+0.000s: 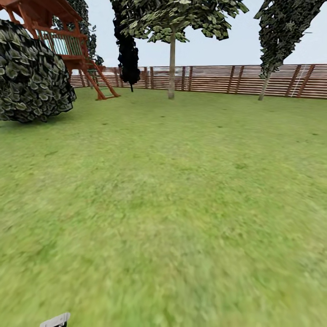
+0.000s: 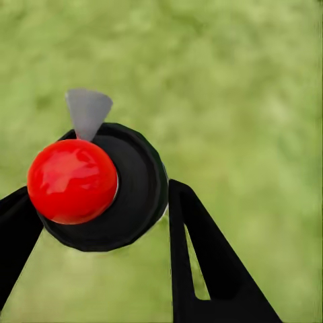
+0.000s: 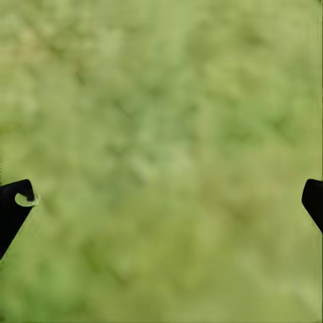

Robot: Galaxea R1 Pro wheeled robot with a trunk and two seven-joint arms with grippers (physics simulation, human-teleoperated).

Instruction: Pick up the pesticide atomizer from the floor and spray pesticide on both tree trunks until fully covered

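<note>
In the left wrist view my left gripper [image 2: 101,196] is shut on the pesticide atomizer [image 2: 128,195]. It is a round black bottle seen end-on, with a shiny red ball and a grey nozzle tip, held over blurred grass. My right gripper [image 3: 168,192] stands open above the lawn, its black fingertips [image 3: 15,205] far apart with nothing between them. In the head view two trees stand far ahead by the fence. One has a straight pale tree trunk [image 1: 171,68] at centre. The other has a leaning trunk [image 1: 264,87] to the right. No whitish specks show on either.
The garden lawn [image 1: 172,190] stretches ahead to a brown slat fence [image 1: 218,79]. A big dark shrub [image 1: 32,75] and a red wooden play tower [image 1: 68,41] stand at the left. A black conifer [image 1: 128,56] is near the central tree. A small grey piece [image 1: 55,320] peeks in at the bottom edge.
</note>
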